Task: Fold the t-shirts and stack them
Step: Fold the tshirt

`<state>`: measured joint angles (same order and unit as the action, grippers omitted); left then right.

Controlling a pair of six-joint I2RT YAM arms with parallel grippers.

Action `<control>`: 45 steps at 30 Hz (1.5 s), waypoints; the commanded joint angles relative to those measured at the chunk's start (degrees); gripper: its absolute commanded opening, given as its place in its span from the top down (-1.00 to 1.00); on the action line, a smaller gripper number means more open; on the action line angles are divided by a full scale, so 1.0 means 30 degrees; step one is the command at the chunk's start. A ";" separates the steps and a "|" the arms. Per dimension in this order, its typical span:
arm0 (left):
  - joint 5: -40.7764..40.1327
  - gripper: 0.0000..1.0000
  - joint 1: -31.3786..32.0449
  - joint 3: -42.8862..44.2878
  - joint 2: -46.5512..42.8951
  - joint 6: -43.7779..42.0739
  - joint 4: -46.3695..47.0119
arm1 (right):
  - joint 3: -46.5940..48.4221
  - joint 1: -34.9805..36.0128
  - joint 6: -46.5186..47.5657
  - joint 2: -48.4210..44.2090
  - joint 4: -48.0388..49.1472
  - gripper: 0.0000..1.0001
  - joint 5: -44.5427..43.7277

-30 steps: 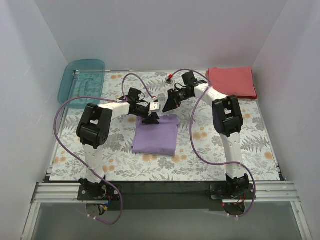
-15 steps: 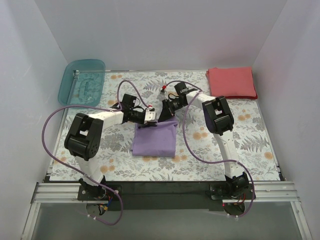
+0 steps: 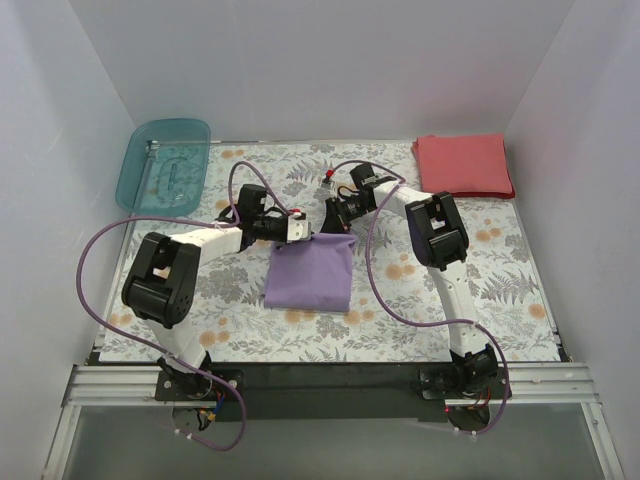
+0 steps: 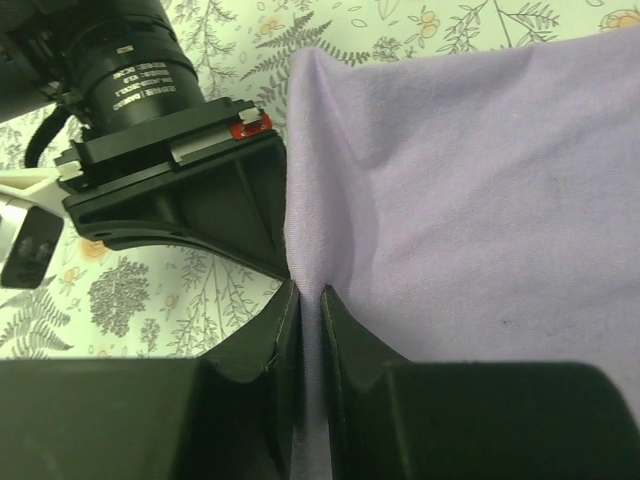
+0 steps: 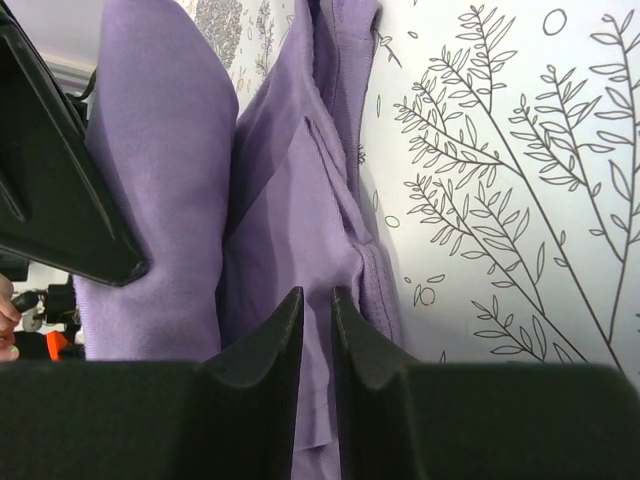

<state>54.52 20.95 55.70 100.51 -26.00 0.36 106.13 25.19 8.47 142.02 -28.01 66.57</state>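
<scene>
Purple shirt (image 3: 308, 278) is lying folded mid-desk (image 3: 500, 270). Left tool (image 4: 308, 300) and right tool (image 5: 316, 305) are both pinched tight on its far edge, side by side. Red shirt (image 3: 464, 165) sits folded in the far right corner.

I work over a table (image 3: 500, 270) printed with ferns and flowers, boxed on three sides by plain white walls (image 3: 320, 70) under even light.

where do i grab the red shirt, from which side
Pinch the red shirt at its near-left corner, coming over the table from that side; it lies folded flat with walls close behind and right. The left gripper and right gripper hold the purple shirt.
</scene>
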 commanded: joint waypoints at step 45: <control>-0.0362 1.00 -0.1153 -0.0929 -0.1160 -0.0386 0.5182 | 0.1040 0.1066 0.0634 -0.1136 -0.1532 0.56 -0.3557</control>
<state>53.54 17.89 53.58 96.90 -25.78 12.27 107.59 27.94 9.19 140.49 -30.39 57.45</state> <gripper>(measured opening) 0.109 0.213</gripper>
